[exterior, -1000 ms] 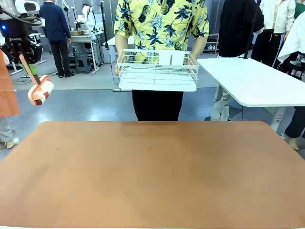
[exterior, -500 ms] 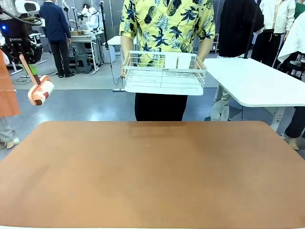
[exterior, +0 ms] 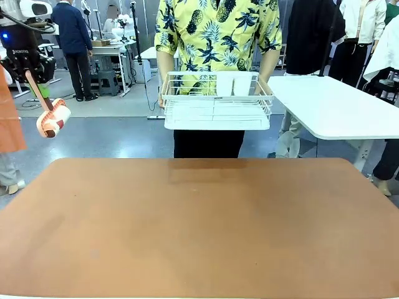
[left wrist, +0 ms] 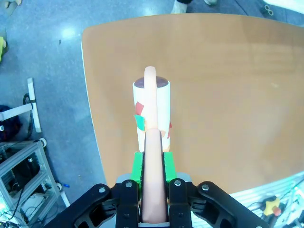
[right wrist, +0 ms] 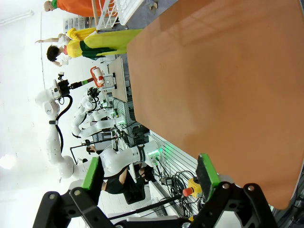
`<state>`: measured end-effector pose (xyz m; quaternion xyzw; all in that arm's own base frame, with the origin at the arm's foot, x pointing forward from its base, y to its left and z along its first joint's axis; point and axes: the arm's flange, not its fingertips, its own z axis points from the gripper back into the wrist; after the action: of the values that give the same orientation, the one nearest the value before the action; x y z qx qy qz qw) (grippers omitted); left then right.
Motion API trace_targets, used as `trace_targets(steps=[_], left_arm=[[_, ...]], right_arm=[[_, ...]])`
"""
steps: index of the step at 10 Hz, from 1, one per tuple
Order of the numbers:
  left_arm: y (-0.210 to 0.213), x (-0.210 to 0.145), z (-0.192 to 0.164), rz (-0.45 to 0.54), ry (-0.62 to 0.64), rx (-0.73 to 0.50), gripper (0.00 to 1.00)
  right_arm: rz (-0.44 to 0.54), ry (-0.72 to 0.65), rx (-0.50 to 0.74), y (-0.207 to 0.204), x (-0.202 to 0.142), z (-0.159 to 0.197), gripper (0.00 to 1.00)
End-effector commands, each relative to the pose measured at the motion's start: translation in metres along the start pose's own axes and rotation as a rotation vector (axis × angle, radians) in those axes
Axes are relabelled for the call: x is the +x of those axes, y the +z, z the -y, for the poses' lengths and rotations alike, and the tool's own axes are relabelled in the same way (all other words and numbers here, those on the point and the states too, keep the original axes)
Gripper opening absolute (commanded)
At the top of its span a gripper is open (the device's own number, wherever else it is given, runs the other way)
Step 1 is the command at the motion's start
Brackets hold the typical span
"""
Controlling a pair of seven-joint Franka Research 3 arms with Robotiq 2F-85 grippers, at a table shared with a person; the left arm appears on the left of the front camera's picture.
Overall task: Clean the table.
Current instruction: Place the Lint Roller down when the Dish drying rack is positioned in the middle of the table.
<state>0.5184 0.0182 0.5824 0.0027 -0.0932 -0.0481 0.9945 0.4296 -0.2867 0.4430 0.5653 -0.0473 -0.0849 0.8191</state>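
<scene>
front view: the table [exterior: 199,230] lies bare before you. the person [exterior: 215,31] holds a wire rack [exterior: 216,103] above its far edge, likely to set it down on the top. your left gripper [exterior: 29,73] hangs high off the table's left side, with the roller [exterior: 53,119] dangling clear.
left wrist view: its fingers are clamped on the roller's handle, and the head points down near the table's edge, ready to sweep.
right wrist view: the right gripper [right wrist: 148,173] hangs spread and empty over the table.

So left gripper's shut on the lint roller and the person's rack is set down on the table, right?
Not quite. The left gripper is shut on the lint roller, but the person holds the rack in the air beyond the table's far edge: front view.
</scene>
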Motion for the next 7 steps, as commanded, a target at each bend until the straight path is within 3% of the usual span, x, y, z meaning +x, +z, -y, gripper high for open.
trace_targets(steps=[1,7], left_arm=[[0.0009,-0.0003,-0.0016,0.006,0.003,0.0,0.0],[0.0009,-0.0003,-0.0016,0.006,0.003,0.0,0.0]], right_arm=[[0.0,0.004,-0.002,0.0001,-0.0013,-0.0027,1.0],[0.0,0.004,-0.002,0.0001,-0.0013,-0.0027,1.0]])
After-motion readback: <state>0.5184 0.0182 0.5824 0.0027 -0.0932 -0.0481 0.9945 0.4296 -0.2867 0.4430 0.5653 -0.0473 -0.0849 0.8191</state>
